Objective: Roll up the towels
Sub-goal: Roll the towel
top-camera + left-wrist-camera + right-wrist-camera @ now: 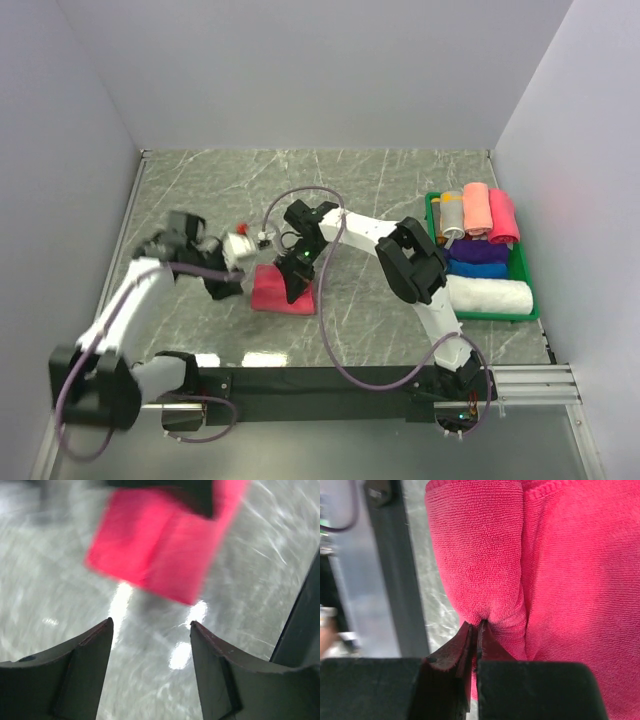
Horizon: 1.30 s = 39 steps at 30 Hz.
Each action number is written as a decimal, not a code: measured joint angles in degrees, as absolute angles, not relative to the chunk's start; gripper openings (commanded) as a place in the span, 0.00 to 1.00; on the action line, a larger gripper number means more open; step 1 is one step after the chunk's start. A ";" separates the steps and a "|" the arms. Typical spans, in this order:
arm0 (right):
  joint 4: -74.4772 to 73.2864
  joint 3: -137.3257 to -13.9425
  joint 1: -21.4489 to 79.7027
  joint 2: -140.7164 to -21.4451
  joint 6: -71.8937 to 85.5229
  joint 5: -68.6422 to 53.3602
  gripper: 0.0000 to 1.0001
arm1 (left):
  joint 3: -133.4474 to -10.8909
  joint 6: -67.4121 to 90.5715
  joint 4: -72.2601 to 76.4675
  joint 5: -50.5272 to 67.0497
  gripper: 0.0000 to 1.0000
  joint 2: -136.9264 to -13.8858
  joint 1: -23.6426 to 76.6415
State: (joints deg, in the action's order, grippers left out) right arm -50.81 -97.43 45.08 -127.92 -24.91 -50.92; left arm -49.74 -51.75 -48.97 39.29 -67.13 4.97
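I see the red towel [268, 296] on the desk [400, 190], partly rolled, the roll running lengthwise away from my right gripper [477, 628], whose jaws are clamped on its near end; my left gripper [150, 626], jaws apart and empty, hangs just left of the towel.

Bright overhead light, table [50, 580] glare, left wrist view blurred

- No text, label, brand, number or sign is showing clearly enough to read in any view.
- The red towel [560, 580] is showing only plain looped cloth, with no lettering on it.
- The left wrist view is blurring, so fine marks there cannot be told.
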 measured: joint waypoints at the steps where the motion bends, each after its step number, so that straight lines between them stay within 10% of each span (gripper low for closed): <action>1: -51.55 -98.10 44.58 -128.84 -24.73 -52.18 0.00 | -46.57 -51.57 -46.94 37.36 0.70 -63.35 8.43; 23: -61.47 -104.84 39.33 -139.92 -20.51 -66.81 0.00 | -34.33 -47.88 -20.03 16.16 0.66 -63.99 41.58; 30: -61.76 -105.43 39.18 -140.38 -19.94 -66.85 0.02 | -32.86 -48.38 -15.14 13.19 0.27 -72.47 42.24; 34: -60.77 -104.20 38.81 -139.31 -18.92 -66.39 0.32 | -33.26 -48.18 -15.75 13.37 0.13 -72.58 42.33; 39: -57.47 -100.73 37.65 -133.47 -18.20 -60.34 0.45 | -35.05 -48.40 -18.57 14.94 0.01 -73.28 42.24</action>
